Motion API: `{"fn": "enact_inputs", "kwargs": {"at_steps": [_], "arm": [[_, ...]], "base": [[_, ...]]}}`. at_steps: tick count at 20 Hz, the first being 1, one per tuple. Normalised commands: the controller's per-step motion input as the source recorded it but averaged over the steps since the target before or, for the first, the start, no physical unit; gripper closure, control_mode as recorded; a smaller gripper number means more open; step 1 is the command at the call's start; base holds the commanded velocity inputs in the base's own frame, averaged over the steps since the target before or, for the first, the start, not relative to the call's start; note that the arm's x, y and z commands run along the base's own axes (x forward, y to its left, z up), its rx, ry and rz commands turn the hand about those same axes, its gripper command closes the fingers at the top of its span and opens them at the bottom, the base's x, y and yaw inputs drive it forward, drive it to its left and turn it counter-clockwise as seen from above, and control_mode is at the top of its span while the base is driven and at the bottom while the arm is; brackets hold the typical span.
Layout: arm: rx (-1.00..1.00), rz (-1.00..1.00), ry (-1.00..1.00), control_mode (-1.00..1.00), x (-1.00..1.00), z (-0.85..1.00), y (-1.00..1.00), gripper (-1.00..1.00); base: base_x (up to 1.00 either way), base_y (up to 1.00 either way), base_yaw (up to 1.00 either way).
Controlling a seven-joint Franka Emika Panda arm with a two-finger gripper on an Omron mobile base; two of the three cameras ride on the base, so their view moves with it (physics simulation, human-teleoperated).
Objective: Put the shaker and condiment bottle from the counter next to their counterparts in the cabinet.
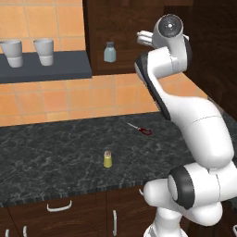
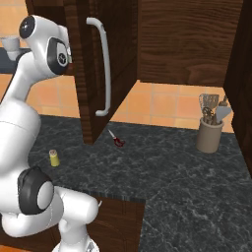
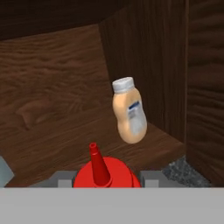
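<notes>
From my seat the condiment bottle [image 3: 105, 173] is a squat red squeeze bottle with a narrow pointed nozzle; in the hand view it sits right between the gripper [image 3: 107, 180] tips, nozzle up, and I read the fingers as clamped on its shoulders; it is inside the cabinet [image 3: 52, 87], over the wooden shelf, with the tan bottle [image 3: 129, 116] just beyond it, leaning a little, white cap on top, a pale label with a blue mark on its side; the two are near but apart.

The shaker [image 1: 107, 159] is a small yellow-green cylinder with a pale rounded top; it stands upright on the counter [image 1: 46, 152], alone on the dark marbled stone, well apart from the red-handled scissors [image 1: 141, 129] lying nearer the wall.

In the left base view I see the grey-blue shaker [image 1: 109, 52] with its grey cap upright on the cabinet's inner shelf; the cabinet door [image 2: 91, 69] stands open, white handle facing me in the right base view.

On the dark grey wall shelf [image 1: 46, 67] two white cups [image 1: 28, 52] stand side by side; at the far right of the counter a tan utensil crock [image 2: 210, 134] holds a spatula and other tools, handles down.
</notes>
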Motion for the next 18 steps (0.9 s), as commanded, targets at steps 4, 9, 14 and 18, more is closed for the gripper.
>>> {"fn": "enact_inputs", "kwargs": {"at_steps": [4,9,14,18], "arm": [[0.00,0.03,-0.04,-1.00,0.28,0.00,-0.15,1.00],[0.00,0.03,0.00,-1.00,0.33,0.00,-0.15,1.00],[-0.01,0.03,0.00,-1.00,0.40,0.00,-0.13,1.00],[-0.01,0.03,0.00,-1.00,0.40,0.00,-0.08,1.00]], "base": [[0.00,0.00,0.00],[0.00,0.00,0.00],[0.00,0.00,0.00],[0.00,0.00,0.00]]}}
